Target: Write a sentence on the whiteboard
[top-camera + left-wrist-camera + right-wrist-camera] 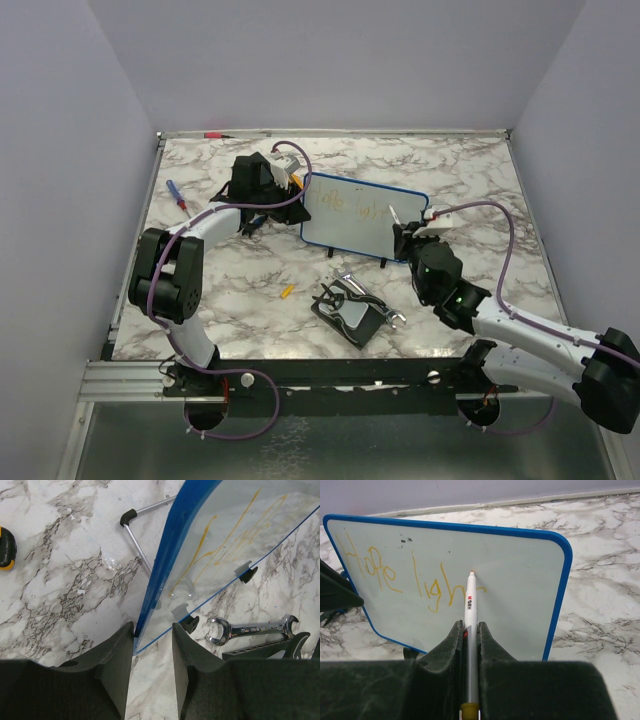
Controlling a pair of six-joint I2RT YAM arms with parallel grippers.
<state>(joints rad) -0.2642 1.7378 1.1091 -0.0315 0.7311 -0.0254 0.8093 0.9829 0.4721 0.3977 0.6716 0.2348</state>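
From above, the whiteboard (360, 215) stands between your left pincer (292, 190) and right pincer (402, 235) on a marble table (230, 280), walls (60, 150) close round. Left wrist: jaws pinch its thin rim; likely light, slippery. Right wrist: jaws clamp a pen (470, 600), tip on the whiteboard ahead, beside the sentence (384, 572); press gently.

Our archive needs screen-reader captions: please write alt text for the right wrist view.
The right gripper holds a white marker, its tip at the blue-rimmed whiteboard, at the end of orange handwriting reading roughly "Hope ligh". The board stands on a marbled table.
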